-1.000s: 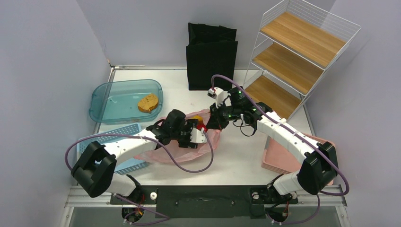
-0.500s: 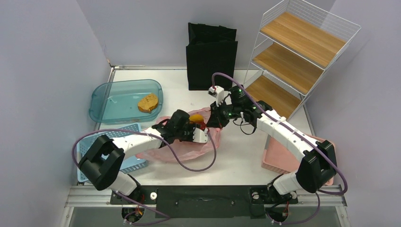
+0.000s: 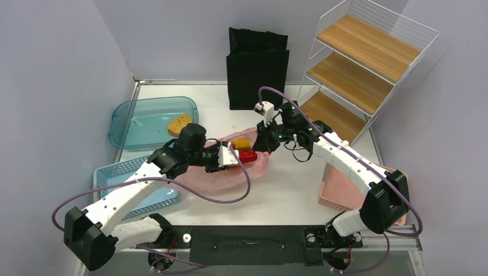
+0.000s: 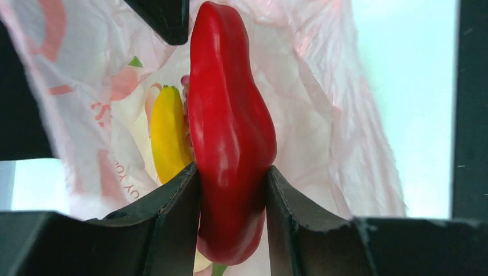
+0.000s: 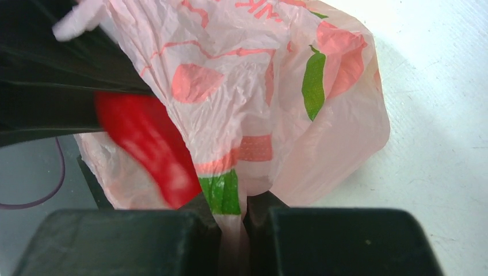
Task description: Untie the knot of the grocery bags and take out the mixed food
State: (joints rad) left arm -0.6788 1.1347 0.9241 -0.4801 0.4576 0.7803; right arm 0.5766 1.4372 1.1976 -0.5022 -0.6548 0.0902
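**Pepper gripped at the bag's mouth, most of the unloading ahead**

Seen from above, the left gripper (image 3: 233,156) sits mid-table with its jaws clamped on the red pepper (image 3: 248,156), right at the mouth of the pink bag (image 3: 227,177). The right gripper (image 3: 262,144) is at the bag's two o'clock corner, closed on a pinch of plastic. The mouth gapes, so we judge the knot undone. A banana (image 3: 242,142) shows at the pepper's eleven o'clock. A brown slice (image 3: 179,124) lies in the teal tub (image 3: 124,112) at ten o'clock; we cannot tell whether it came from this bag. The pepper is not yet set down, and food remains inside.

For room, the black tote (image 3: 257,69) stands at twelve o'clock and the wire shelf (image 3: 357,63) at two. The blue basket (image 3: 124,169) lies at eight under the left arm, and the pink tray (image 3: 339,190) at four. Bare table (image 3: 288,192) lies open at six o'clock. A path to the tub would have to clear its rim.

In the left wrist view, both fingers press the pepper's lower half and it stands upright. The banana lies just at its nine o'clock, with bag film on both sides.

In the right wrist view, the jaws are together on a narrow twist of plastic at six o'clock. The pepper blurs at nine, and open tabletop lies at three.
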